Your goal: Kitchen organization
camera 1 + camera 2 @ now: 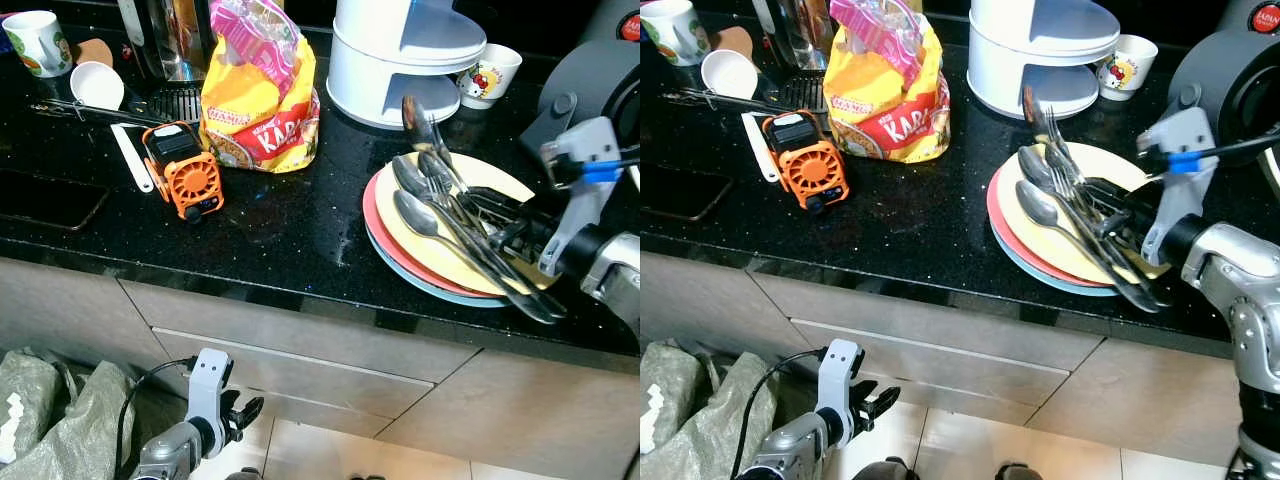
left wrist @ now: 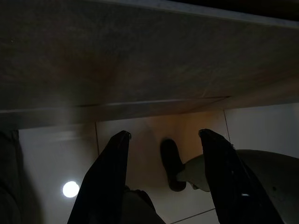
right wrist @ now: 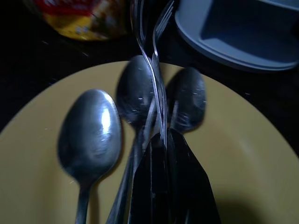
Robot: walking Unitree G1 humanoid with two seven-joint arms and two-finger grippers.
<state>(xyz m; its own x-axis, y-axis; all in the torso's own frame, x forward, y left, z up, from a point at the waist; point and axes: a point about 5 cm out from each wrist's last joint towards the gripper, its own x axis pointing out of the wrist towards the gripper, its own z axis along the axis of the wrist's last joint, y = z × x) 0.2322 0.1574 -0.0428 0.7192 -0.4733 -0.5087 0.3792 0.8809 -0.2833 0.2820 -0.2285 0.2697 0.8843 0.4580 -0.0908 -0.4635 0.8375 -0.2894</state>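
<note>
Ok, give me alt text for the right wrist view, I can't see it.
The right gripper, fingers shut, pinches a silver metal fork above a round yellow plate. Three silver metal spoons lie on the plate, near a white tiered plastic rack.

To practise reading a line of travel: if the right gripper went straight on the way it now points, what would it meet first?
Probably the white tiered rack. The right gripper, shut on cutlery above the yellow plate, points that way, though depth is unclear.
</note>
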